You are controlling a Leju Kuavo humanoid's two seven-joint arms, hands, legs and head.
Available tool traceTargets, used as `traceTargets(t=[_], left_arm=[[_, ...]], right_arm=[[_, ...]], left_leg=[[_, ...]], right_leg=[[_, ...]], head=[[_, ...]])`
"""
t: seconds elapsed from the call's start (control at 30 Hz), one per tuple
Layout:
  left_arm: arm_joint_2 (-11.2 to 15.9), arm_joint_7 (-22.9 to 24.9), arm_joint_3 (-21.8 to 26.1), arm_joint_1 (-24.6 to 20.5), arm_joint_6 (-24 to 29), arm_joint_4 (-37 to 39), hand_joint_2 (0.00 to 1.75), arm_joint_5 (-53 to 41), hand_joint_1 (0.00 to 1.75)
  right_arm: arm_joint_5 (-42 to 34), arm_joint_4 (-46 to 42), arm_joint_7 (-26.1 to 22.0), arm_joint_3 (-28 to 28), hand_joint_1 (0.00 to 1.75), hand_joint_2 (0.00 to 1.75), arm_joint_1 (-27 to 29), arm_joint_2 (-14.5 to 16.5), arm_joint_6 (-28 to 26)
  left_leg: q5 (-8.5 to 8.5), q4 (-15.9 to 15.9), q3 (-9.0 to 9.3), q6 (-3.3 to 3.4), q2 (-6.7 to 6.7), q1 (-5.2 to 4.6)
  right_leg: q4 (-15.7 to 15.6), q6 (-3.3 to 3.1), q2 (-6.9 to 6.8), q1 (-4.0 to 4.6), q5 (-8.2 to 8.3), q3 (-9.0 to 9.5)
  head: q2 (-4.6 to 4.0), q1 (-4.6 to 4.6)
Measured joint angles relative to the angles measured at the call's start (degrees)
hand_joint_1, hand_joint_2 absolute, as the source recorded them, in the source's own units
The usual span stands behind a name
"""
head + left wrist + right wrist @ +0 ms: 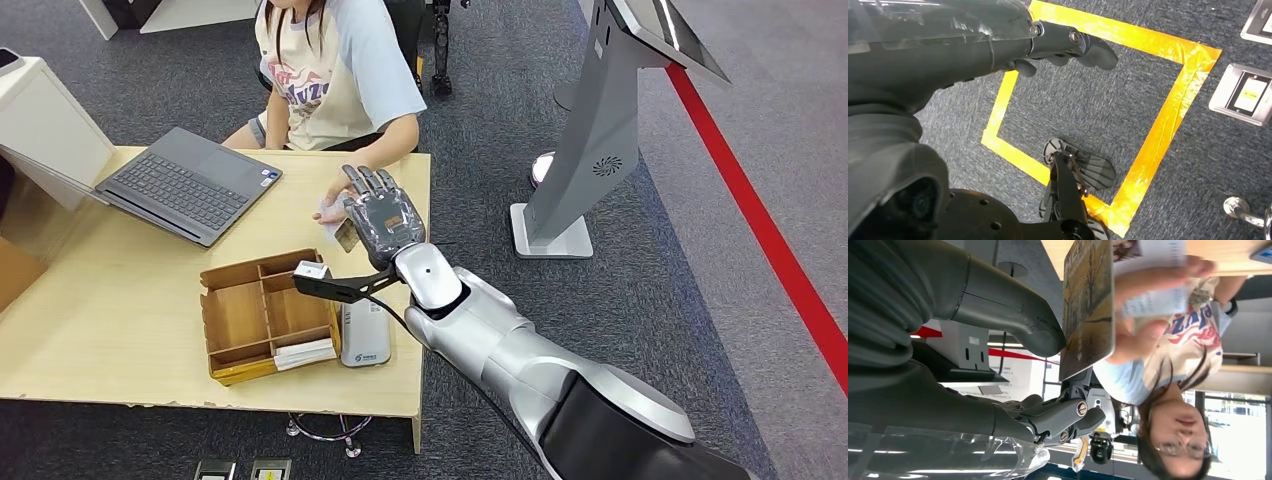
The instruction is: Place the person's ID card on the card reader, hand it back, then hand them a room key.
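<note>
A thin rectangular card with a brownish printed face [1087, 305] is held in the right hand [385, 215], pinched between the thick grey thumb and the darker fingers [1068, 417], the other fingers being stretched out. The card is extended over the far side of the pale wooden counter [120, 300], where the hand of the seated person in a printed T-shirt [335, 70] is met; the person's fingers appear to be touching or just beside the card. Whether this is the ID card or the room key cannot be told from the pictures. The white slab-shaped card reader [365, 335] lies on the counter just beside the brown wooden compartment tray [265, 315], with nothing seen resting on it, so the reading step is judged to be done or not in hand. A handover is judged to be under way; what remains depends on which card this is.

The left hand [1068, 45] hangs over the grey carpet, fingers curled in and nothing held.

Blue marking is seen on the reader and red lettering on the T-shirt, but neither can be read with confidence
</note>
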Motion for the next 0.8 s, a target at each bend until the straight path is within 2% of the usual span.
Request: traceTargets(t=[0.63,0.77,0.8], left_arm=[[0.1,0.4,-1.4,-0.3,-0.1,0.0,0.0,-0.4,0.0],[0.1,0.7,-1.4,-0.4,-0.1,0.0,0.0,-0.6,0.0],[0.1,0.8,-1.4,-0.4,-0.1,0.0,0.0,-0.6,0.0]], right_arm=[[0.5,3.6,0.1,0.2,1.75,1.75,0.0,-1.4,-0.3],[0.7,4.1,-0.1,0.2,0.0,1.75,0.0,-1.4,-0.7],[0.7,4.1,-0.2,0.2,0.0,1.75,0.0,-1.5,-0.8]], left_leg=[[0.01,0.0,0.0,0.0,0.01,0.0],[0.01,0.0,0.0,0.0,0.01,0.0],[0.01,0.0,0.0,0.0,0.01,0.0]], right_leg=[[0.0,-0.03,0.0,0.0,0.03,0.0],[0.0,-0.03,0.01,0.0,0.03,0.0],[0.0,-0.03,0.01,0.0,0.03,0.0]], head=[[0.0,0.01],[0.0,0.0],[0.0,0.0]])
